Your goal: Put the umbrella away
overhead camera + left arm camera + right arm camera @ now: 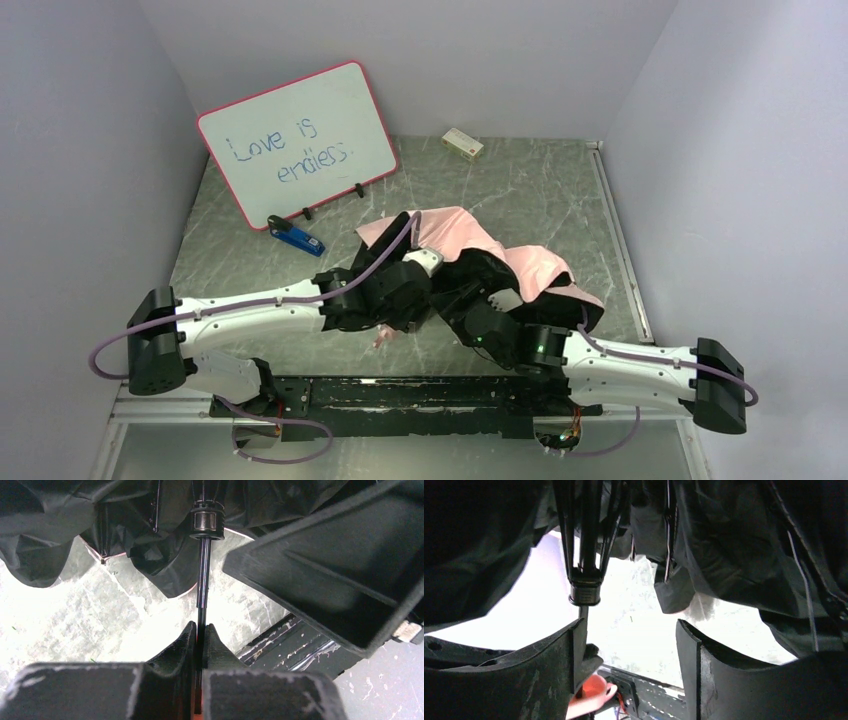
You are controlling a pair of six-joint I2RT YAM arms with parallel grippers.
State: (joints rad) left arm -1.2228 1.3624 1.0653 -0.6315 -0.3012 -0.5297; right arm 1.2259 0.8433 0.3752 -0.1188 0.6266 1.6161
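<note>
Umbrella shaft (202, 587) between left gripper (199, 630) jaws

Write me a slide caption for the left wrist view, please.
Left gripper shut on the umbrella shaft, black canopy bunched above the table.

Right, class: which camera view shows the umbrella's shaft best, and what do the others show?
The left wrist view: the shaft runs from its collar down into the shut left gripper. The right wrist view shows only a short piece beside the open right gripper. From above, the canopy hides it.
</note>
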